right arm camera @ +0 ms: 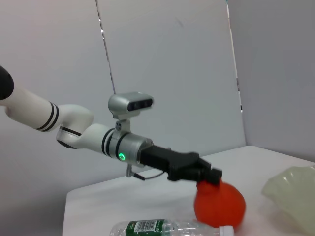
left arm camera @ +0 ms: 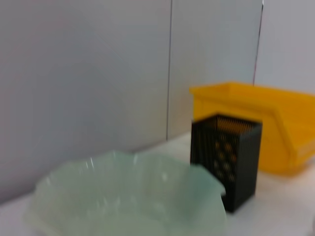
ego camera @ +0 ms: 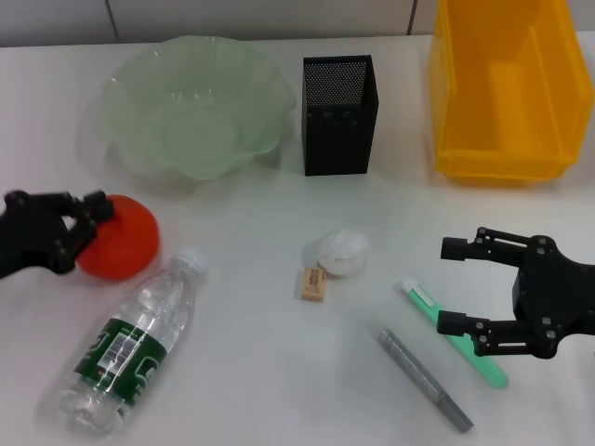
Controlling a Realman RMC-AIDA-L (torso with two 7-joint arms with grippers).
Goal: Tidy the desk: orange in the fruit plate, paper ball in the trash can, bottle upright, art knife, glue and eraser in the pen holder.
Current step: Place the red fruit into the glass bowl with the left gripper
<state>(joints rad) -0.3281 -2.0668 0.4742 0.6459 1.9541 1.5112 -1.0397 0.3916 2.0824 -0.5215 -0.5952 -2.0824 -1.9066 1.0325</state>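
Orange (ego camera: 121,240) first: you are looking at it sitting on the white table (ego camera: 251,372) at the robot's left, in front of the fruit plate (ego camera: 191,104) and clear of its rim. Your left gripper (ego camera: 88,223) is closing around it from the outer side; the black fingers (ego camera: 100,206) are lying against the top of the fruit and appear clamped on it, and the right wrist view is showing the same grip, the fingertips pressing into the orange's upper side just above the tabletop.

Just beside the orange, the bottle (ego camera: 135,346) is lying on its side, white cap pointing toward the fruit and nearly touching it. Toward the middle of the table the paper ball (ego camera: 341,252) is resting with the eraser (ego camera: 313,283) just beside it, on the near side. Behind them the pen holder (ego camera: 339,114) is standing upright between the fruit plate and the trash can (ego camera: 507,93), which is occupying the far right corner.

On the right, your right gripper (ego camera: 460,286) is hovering with its fingers spread wide apart, gripping nothing. Under it a green, white-tipped tool (ego camera: 456,336) is lying slantwise, and a grey stick (ego camera: 425,378) is lying near it on the side toward the middle, tilted much the same way.
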